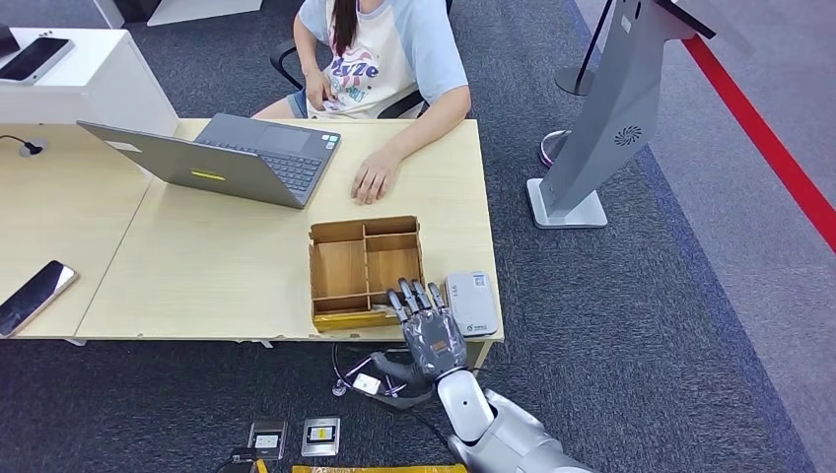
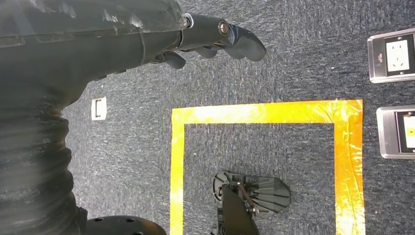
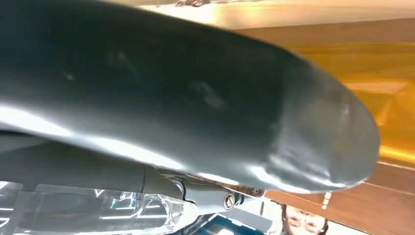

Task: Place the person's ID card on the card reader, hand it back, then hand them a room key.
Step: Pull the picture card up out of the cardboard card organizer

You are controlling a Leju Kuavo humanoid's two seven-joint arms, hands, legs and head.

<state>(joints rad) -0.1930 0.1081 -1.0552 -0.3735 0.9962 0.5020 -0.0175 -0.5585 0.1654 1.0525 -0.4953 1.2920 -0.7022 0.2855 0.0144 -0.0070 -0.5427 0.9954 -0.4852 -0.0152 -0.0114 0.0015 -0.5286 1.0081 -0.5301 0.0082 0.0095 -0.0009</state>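
My right hand [image 1: 426, 327] hovers at the table's front edge with its fingers spread and nothing in it. Its fingertips reach the front right corner of the wooden compartment box [image 1: 340, 268]. The box's wooden walls [image 3: 342, 63] lie behind the thumb [image 3: 235, 112] in the right wrist view. The white card reader [image 1: 470, 303] lies flat just right of the hand. The person [image 1: 380, 49] sits across the table with one hand [image 1: 373, 180] flat on it. Their other hand [image 1: 320, 96] rests against the belly. My left hand [image 2: 215, 36] hangs over the carpet, holding nothing.
An open grey laptop [image 1: 232, 158] stands on the table [image 1: 197, 276] left of the box, and a phone [image 1: 34, 294] lies far left. A grey kiosk stand [image 1: 601, 128] rises on the right. Floor sockets [image 1: 320, 435], cables and yellow tape [image 2: 266, 113] lie below the table edge.
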